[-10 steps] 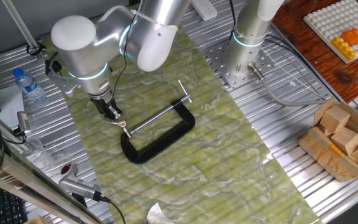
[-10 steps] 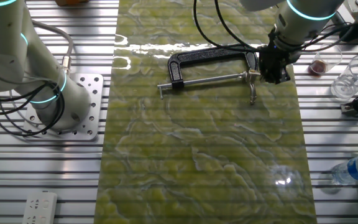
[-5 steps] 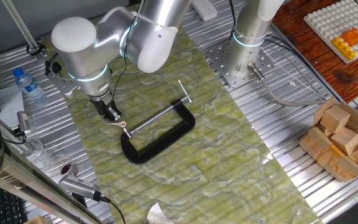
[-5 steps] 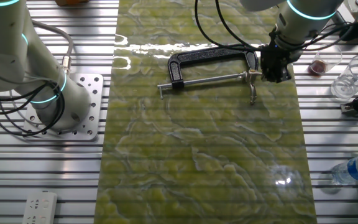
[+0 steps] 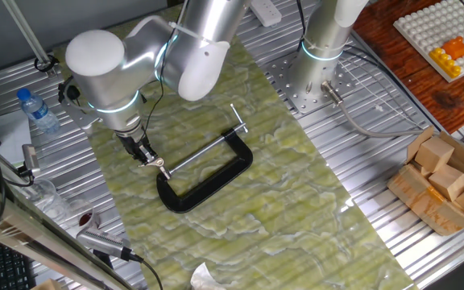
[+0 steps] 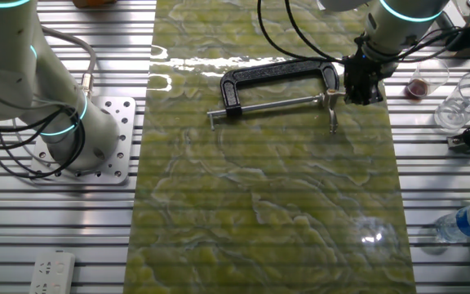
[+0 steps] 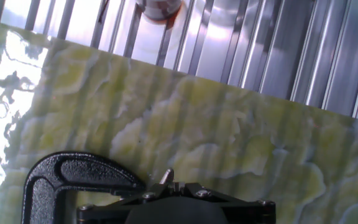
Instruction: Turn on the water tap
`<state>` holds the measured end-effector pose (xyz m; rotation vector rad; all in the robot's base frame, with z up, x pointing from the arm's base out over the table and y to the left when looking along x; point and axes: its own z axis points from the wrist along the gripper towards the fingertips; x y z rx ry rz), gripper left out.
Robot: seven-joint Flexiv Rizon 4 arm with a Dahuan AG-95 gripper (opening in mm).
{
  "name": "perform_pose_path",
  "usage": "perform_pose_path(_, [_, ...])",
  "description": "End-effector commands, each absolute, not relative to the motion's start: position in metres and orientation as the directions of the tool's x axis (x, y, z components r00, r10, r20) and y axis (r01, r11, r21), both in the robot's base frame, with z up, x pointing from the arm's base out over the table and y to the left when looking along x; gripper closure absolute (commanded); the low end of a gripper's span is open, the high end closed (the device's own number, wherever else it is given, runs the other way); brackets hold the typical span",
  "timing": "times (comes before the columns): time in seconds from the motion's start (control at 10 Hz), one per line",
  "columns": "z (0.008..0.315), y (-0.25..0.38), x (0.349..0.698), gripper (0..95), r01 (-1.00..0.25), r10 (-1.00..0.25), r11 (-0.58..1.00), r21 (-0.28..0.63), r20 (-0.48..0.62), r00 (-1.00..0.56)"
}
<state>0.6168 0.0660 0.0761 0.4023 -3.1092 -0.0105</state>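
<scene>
**Lining up on the small metal tap at the clamp's jaw end**

So I'm running the Rizon remotely and I'm parking the gripper [image 5: 145, 153] right at the water tap [image 5: 204, 176], which here is a small metal piece at the jaw end of a black C-clamp lying flat on the green marbled mat [image 5: 240, 201] in the middle of the table [image 5: 353, 161]. In one fixed view the clamp is sitting centre-left of the frame, with the long silver screw [image 5: 204, 153] running diagonally up toward the upper right and the tap end pointing lower left, straight at my arm. That's why I'm coming in from that side: the tap is the bit I need to turn, so the fingers need to be over it, not over the frame.

In the other fixed view the gripper [image 6: 362, 82] is in the upper right of the frame, just beside the tap [image 6: 331, 110], maybe touching it, but I honestly can't tell. Same goes for the fingers: they're dark, small and bunched together, so I can't say whether they're apart or pinched on the tap.

The hand view isn't helping much. It's showing the curved end of the clamp [image 7: 67, 180] at the lower left and the hand's own housing along the bottom edge, with no clear fingertip in sight.

My guess is the turning itself is barely started, if at all. The clamp is lying loose on the mat, so I'm thinking it could skid or roll if I twist off-axis.
</scene>
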Motion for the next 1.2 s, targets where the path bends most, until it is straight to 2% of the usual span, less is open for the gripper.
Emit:
perform_pose_path(0.1, [0.076,0.067,0.617,95.0,-0.243,-0.243,0.97,0.007,0.006,-0.97])
perform_pose_path(0.7, [0.08,0.055,0.624,95.0,-0.308,-0.308,0.951,-0.002,0.011,-0.951])
perform_pose_path(1.2, [0.081,0.055,0.633,95.0,-0.301,-0.301,0.953,0.012,0.0,-0.954])
